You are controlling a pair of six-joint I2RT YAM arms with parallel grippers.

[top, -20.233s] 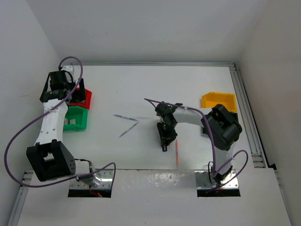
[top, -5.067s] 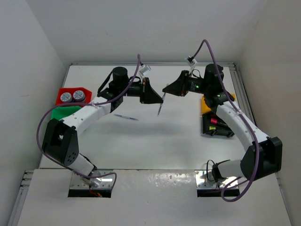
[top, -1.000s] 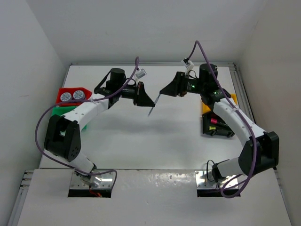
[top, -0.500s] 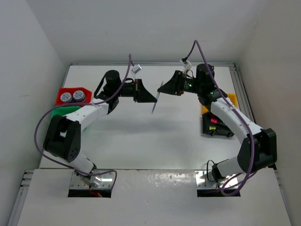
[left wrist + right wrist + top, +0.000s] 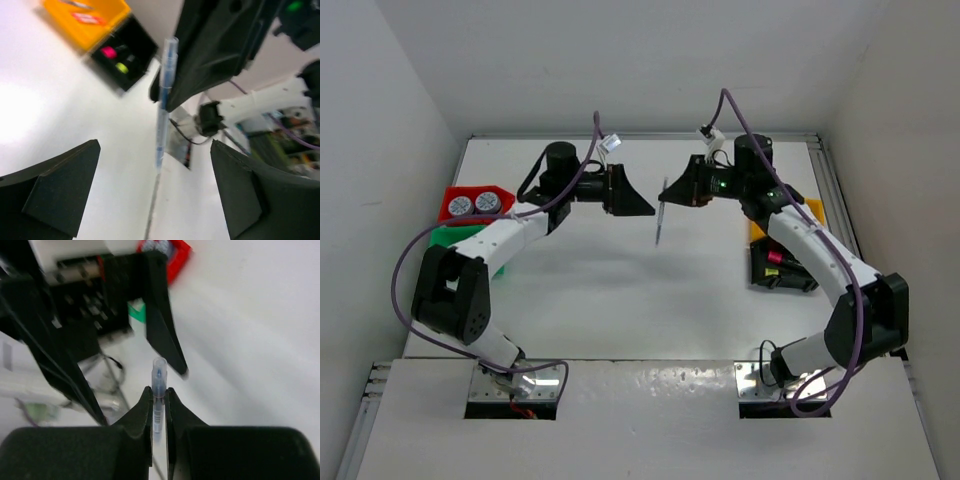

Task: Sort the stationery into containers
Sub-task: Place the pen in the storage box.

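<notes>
A thin, clear grey pen (image 5: 660, 220) hangs nearly upright above the white table (image 5: 620, 290) in the upper middle of the top view, its lower end free. Its upper part is pinched in the right gripper (image 5: 666, 196), whose two black fingers (image 5: 142, 412) press the barrel from both sides. Just to its left, the left gripper (image 5: 642, 208) faces the pen with fingers (image 5: 60, 185) spread wide, touching nothing.

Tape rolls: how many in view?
2. Left tape roll and right tape roll sit side by side in the red bin. Others may be hidden from view.
</notes>
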